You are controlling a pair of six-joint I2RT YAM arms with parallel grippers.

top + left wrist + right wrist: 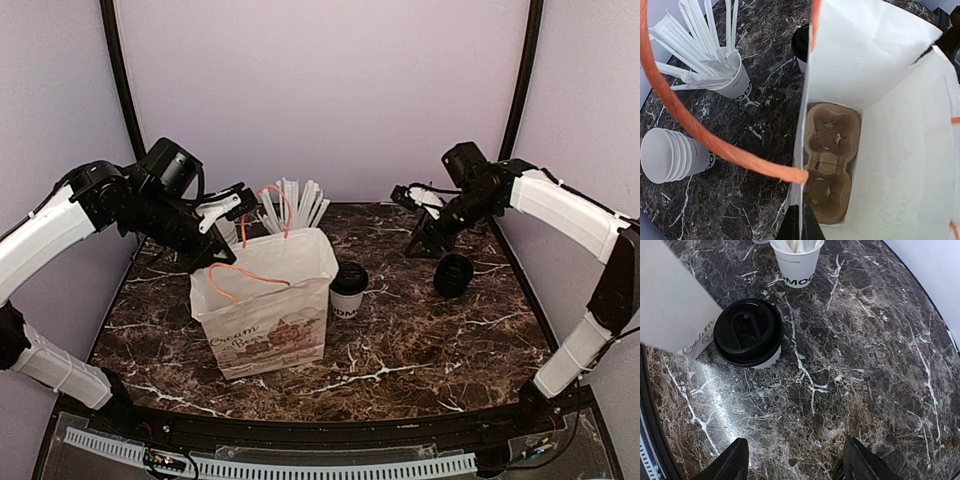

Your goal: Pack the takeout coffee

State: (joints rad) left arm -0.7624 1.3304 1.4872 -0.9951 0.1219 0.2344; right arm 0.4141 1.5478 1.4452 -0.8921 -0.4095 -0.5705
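Top view spans the table (420, 350); the left wrist view looks down into the paper bag, the right one onto the takeout coffee (747, 335).

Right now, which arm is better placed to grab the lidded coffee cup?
Right. The right claw is open with the cup in front of it; the left claw is shut on the rim of the paper bag.

A robot test booth: plain pale walls (320, 90) enclose a marble-patterned table (420, 340).

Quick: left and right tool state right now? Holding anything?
Left tool: closed, pinching the rim of the paper bag.
Right tool: open, empty, above the table, short of the takeout coffee.
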